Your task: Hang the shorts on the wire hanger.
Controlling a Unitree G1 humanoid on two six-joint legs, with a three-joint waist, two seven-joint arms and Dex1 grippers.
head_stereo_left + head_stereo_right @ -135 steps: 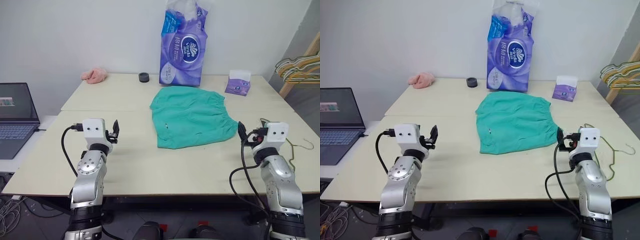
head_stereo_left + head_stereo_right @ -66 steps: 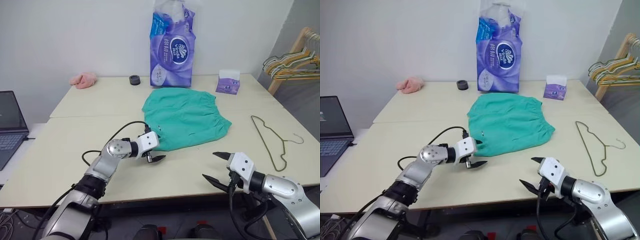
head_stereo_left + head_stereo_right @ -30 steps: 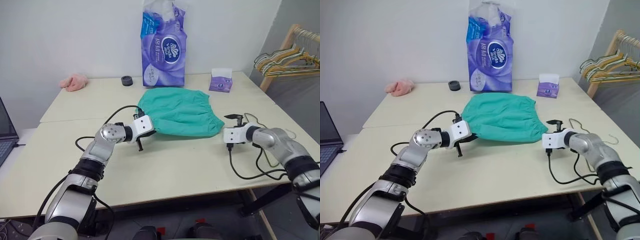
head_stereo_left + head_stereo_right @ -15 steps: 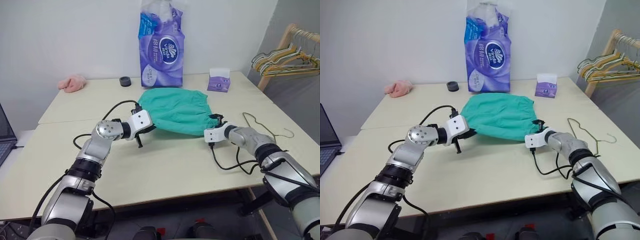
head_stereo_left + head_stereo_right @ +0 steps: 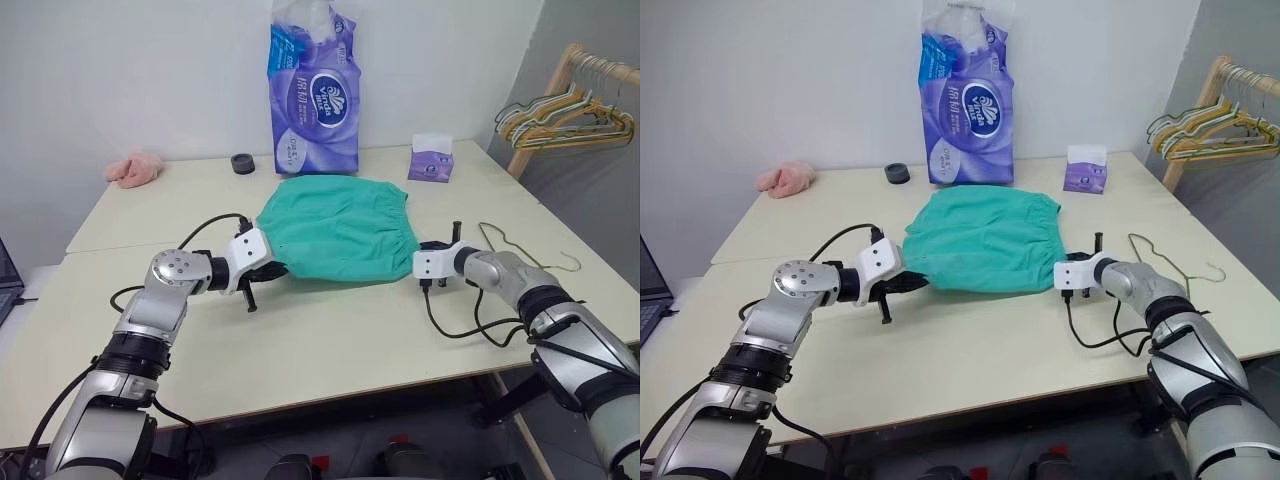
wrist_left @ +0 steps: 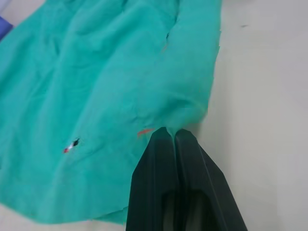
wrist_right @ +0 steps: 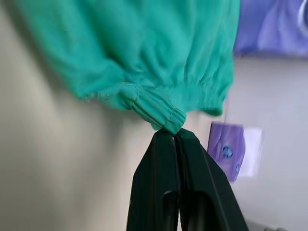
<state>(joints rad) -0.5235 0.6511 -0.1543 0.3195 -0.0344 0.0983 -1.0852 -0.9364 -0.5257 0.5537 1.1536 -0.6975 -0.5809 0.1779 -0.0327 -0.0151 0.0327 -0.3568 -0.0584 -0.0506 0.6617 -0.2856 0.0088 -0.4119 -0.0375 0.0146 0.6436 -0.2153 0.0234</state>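
Teal-green soft fabric shorts (image 5: pixel 338 228): near edge lifted off counter (image 5: pixel 330 330), spanning both claws | left claw (image 6: pixel 172 132) clenched on hem; right claw (image 7: pixel 172 132) clenched on elastic waistband | light, limp; likely sags, best held at edges.

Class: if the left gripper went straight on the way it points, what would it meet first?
The shorts. The left gripper is already shut on their edge, so more teal fabric lies straight ahead.

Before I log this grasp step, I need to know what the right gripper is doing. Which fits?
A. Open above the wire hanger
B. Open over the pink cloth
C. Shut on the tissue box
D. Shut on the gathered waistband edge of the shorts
D: the right gripper has its black fingers pressed together on the gathered waistband of the shorts, while the wire hanger lies apart on the table.
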